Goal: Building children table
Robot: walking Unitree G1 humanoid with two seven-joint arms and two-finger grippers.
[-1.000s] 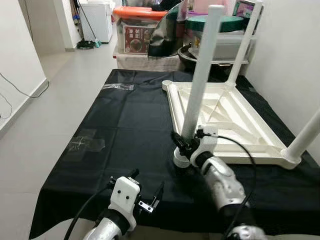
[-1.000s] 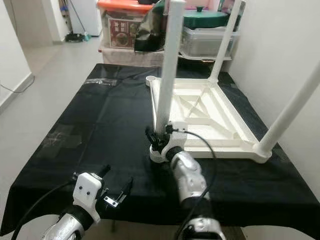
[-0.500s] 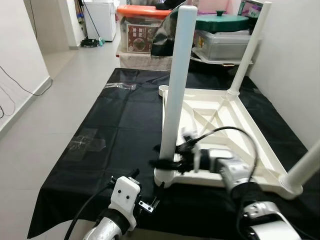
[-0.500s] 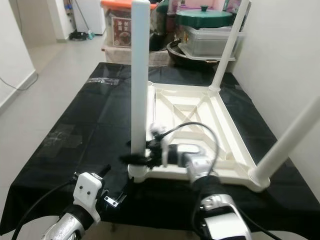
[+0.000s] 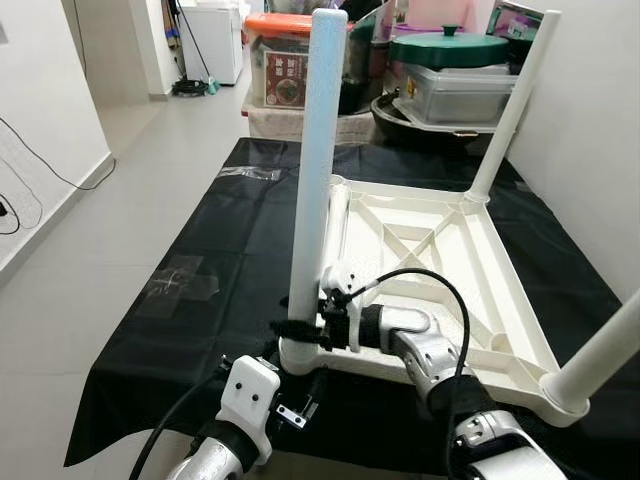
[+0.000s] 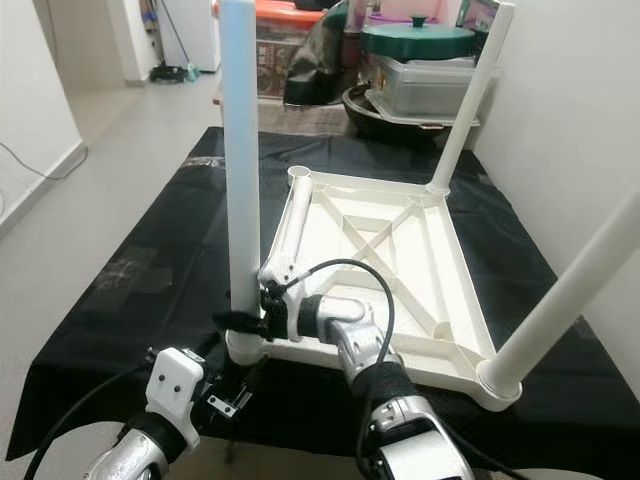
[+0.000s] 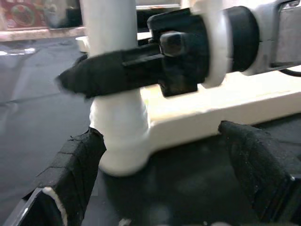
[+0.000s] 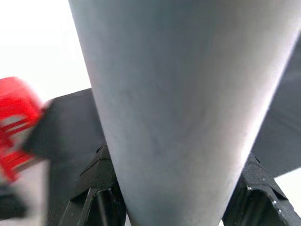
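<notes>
A white children's table (image 5: 440, 250) lies upside down on a black sheet (image 5: 240, 240). Three white legs stand up from its corners: the near left leg (image 5: 315, 170), the far right leg (image 5: 515, 110) and the near right leg (image 5: 600, 345). My right gripper (image 5: 300, 330) is shut around the near left leg just above its socket (image 5: 300, 357); in the right wrist view the leg (image 8: 178, 94) sits between the black fingers (image 8: 101, 193). My left gripper (image 5: 295, 400) hangs open at the sheet's front edge, right before that socket (image 7: 120, 141), touching nothing.
Stacked storage boxes (image 5: 290, 70) and a green-lidded pot (image 5: 460, 50) stand behind the sheet. A white wall (image 5: 590, 120) runs close along the right. Open tiled floor (image 5: 120, 200) lies to the left, with a cable by the left wall. Tape patches (image 5: 185, 280) stick to the sheet.
The right gripper has pulled the near left leg and its table corner to the left and nearer to me; the leg went from leaning to upright. The left gripper stayed put.
</notes>
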